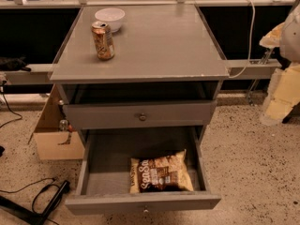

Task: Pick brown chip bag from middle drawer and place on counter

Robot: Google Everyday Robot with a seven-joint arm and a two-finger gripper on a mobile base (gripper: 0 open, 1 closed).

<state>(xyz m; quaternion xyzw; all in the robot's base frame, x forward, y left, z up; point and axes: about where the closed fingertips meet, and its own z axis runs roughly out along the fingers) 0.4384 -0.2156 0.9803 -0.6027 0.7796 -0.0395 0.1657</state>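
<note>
A tan soda can (103, 40) stands just before a white bowl (110, 18). A cardboard box (52, 135) sits on the speckled floor (248, 172).

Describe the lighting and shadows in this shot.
Camera view: soft light gives the counter a faint sheen; the middle drawer floor falls into shadow toward the back, yet the brown chip bag is readable; the pincer, pale at the right edge, looks brightly lit.

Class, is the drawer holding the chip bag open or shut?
Open: the middle drawer is pulled out, brown chip bag on its floor. The end effector is at the right edge.
</note>
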